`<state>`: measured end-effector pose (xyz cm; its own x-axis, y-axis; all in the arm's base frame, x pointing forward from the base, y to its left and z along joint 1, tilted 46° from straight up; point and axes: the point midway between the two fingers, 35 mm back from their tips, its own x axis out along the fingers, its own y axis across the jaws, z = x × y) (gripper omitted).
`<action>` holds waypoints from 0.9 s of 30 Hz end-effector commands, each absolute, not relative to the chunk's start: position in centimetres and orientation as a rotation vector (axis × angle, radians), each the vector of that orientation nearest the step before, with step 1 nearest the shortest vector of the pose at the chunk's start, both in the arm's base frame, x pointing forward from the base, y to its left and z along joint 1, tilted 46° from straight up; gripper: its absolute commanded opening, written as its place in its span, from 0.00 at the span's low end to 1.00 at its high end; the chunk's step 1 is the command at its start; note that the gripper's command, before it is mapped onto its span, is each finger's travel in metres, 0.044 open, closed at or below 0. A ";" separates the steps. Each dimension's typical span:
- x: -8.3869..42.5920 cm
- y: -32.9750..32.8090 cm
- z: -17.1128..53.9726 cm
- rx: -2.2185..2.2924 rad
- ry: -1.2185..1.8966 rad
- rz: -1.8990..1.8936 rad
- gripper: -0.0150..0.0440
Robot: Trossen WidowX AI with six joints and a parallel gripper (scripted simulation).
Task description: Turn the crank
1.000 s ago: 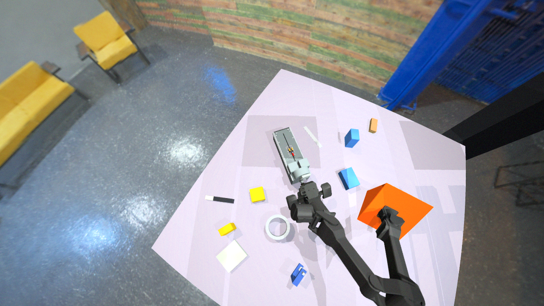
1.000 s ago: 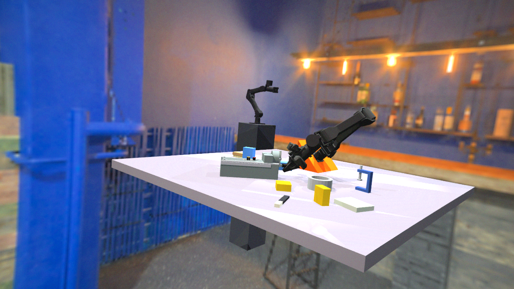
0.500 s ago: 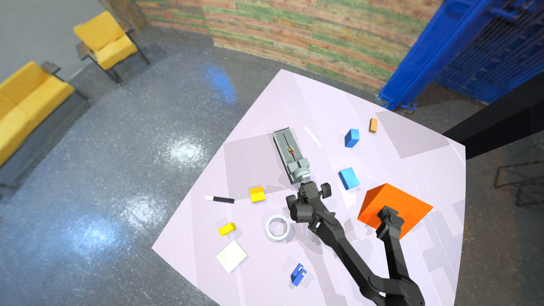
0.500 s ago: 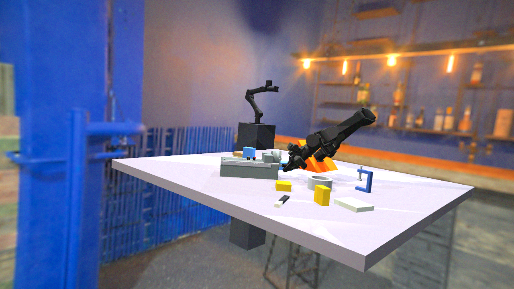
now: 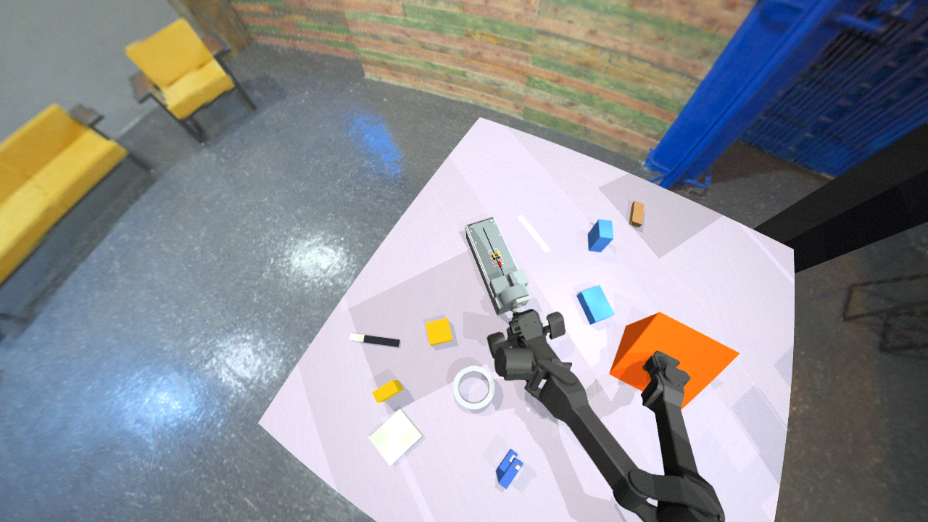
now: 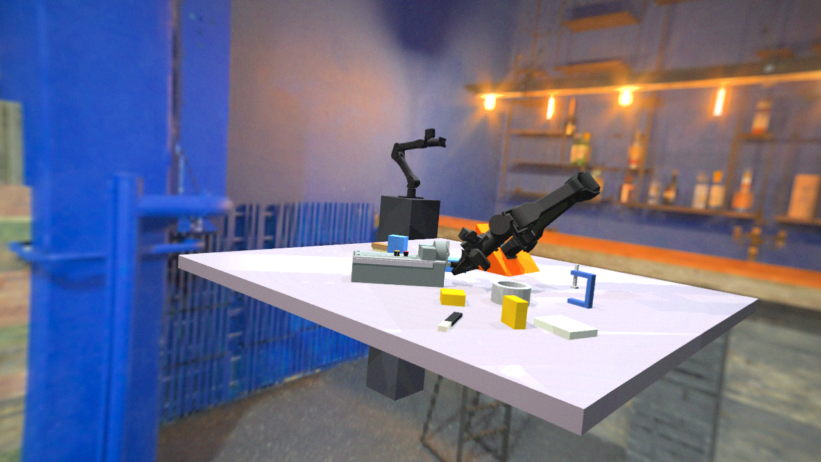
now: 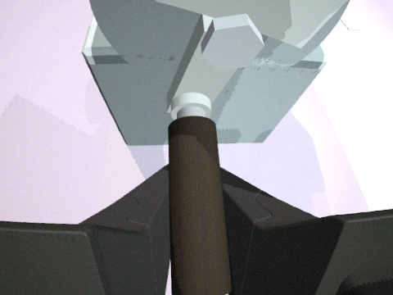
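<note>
The grey machine (image 5: pixel 480 243) (image 6: pixel 396 273) (image 7: pixel 135 94) stands on the table. Its red pointer (image 5: pixel 499 263) (image 6: pixel 405 253) sits in the top slot, a little to the crank side of the brass zero marks (image 5: pixel 495 255) (image 6: pixel 396 253), not level with them. My gripper (image 5: pixel 515 314) (image 6: pixel 454 269) (image 7: pixel 190 173) is at the crank end, shut on the brown crank handle (image 7: pixel 197 205), with one finger on each side. The crank arm (image 7: pixel 201 83) slants up and right from the handle to the hexagonal hub (image 7: pixel 233 43) in the wrist view. The handle is hidden in the top and exterior views.
Blue blocks (image 5: pixel 599 235) (image 5: pixel 594 304) lie right of the machine. Yellow blocks (image 5: pixel 438 330) (image 5: pixel 388 391), a grey ring (image 5: pixel 457 388), a white slab (image 5: pixel 396 436) and a blue clamp (image 5: pixel 503 475) lie left of my arm. An orange block (image 5: pixel 707 354) is at the right.
</note>
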<state>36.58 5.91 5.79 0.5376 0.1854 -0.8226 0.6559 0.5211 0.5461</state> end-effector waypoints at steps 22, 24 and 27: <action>37.2 6.2 6.7 1.021 0.978 -0.329 0.25; 37.2 6.2 6.7 1.021 0.978 -0.329 0.25; 37.2 6.2 6.7 1.021 0.978 -0.329 0.25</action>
<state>36.70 5.98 6.00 0.5375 0.1861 -0.8225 0.6551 0.5220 0.5462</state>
